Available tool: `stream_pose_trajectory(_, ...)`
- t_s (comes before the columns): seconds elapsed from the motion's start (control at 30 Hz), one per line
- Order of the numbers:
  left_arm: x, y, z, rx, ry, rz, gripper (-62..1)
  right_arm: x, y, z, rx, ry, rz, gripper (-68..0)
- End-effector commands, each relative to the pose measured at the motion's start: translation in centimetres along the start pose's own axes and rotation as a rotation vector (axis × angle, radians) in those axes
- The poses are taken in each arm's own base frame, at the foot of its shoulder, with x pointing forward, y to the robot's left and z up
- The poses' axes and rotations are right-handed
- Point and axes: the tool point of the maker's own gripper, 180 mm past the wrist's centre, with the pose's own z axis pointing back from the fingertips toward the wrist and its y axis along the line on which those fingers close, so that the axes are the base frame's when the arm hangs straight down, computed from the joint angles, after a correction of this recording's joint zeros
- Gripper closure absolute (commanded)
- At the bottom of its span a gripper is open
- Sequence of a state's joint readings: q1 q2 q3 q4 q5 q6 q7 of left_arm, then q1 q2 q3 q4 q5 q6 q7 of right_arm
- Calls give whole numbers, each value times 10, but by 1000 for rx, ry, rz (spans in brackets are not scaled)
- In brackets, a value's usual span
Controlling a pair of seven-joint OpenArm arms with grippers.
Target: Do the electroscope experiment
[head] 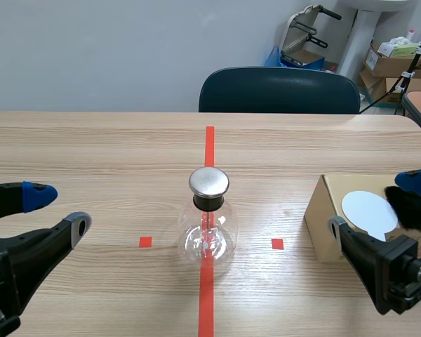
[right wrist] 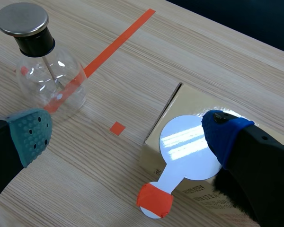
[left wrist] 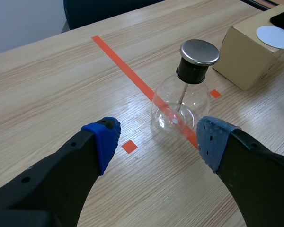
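Wooden table (head: pixel 91 154) with an orange-red tape line down the middle and a small tape square on either side of it. A dark chair (head: pixel 279 90) is pushed in at the far edge.

Cardboard box (head: pixel 321 228) sits on the robot's right side of the table, well apart from the line.

Left gripper (left wrist: pixel 158 142): jaws part open, nothing between them. It hangs low over the table on the robot's left, with the flask ahead of it.

Right gripper (right wrist: pixel 128 130): jaws spread wide, holding nothing. One finger is over the box top at the disc's rim; whether it touches cannot be told. The other finger is off the box, over bare table between box and flask.

Glass flask electroscope (head: pixel 208 235): upright, standing on the centre tape line between the two squares, clear of both grippers. A thin rod hangs down inside.

Black fuzzy material (head: pixel 410 209) lies on the box top beside the disc.

White disc paddle (head: pixel 368 210) lies flat on the box top; its orange-red taped handle end (right wrist: pixel 155 199) juts past the box edge.

Round metal cap (head: pixel 209 181) sits on a black stopper in the flask's neck.
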State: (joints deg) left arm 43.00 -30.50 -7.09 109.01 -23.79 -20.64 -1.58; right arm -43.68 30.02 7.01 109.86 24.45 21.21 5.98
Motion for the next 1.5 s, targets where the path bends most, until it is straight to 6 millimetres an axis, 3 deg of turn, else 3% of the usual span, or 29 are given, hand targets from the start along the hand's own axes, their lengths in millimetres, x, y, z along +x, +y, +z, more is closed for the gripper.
stream_pose_trajectory(0.0, 5, -1, -1, -2, -14, 1, -373, 11, -2, -2, -4, -37, 7, -679)
stream_pose_trajectory(0.57, 4, -1, -1, -2, -10, 1, -373, 8, -1, -2, -1, -22, 45, -679)
stream_pose_trajectory(0.7, 4, -1, -1, -2, -9, 1, -373, -6, 4, 1, 18, 54, 199, -679)
stream_pose_trajectory(0.83, 4, -1, 0, -5, -8, -2, -373, -12, 21, 10, 74, 91, 408, -679)
stream_pose_trajectory(1.0, 5, -5, -1, -44, -4, -30, -373, -18, 46, 29, 130, 97, 732, -679)
stream_pose_trajectory(1.1, 8, -14, -1, -101, -17, -51, -373, -37, 52, 45, 126, 162, 911, -679)
stream_pose_trajectory(1.47, 12, -49, 2, -263, -66, -144, -373, -79, 32, 71, -106, 235, 1276, -679)
